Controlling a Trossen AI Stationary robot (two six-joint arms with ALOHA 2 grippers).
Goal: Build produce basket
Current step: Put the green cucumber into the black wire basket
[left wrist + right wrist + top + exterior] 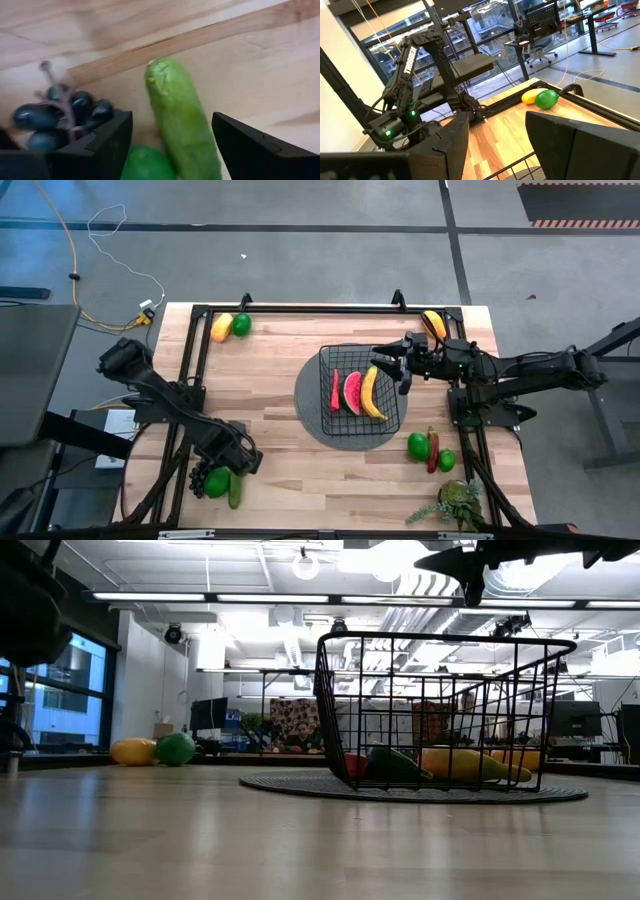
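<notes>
The black wire basket (358,398) stands on a dark grey round mat (308,402) at the table's middle; it also shows in the low view (440,690). In it lie a red chili (335,390), a watermelon slice (352,392) and a banana (372,392). My right gripper (396,370) is open and empty above the basket's far right corner. My left gripper (236,464) is open at the near left. Its fingers stand on either side of a cucumber (180,120) without touching it. Purple grapes (55,115) and a green round fruit (147,165) lie right beside it.
A yellow fruit (221,327) and a green fruit (241,324) lie at the far left. A yellow fruit (434,323) lies at the far right. Two green fruits (418,445) and a red chili (432,452) lie at the near right, by a leafy plant (455,502).
</notes>
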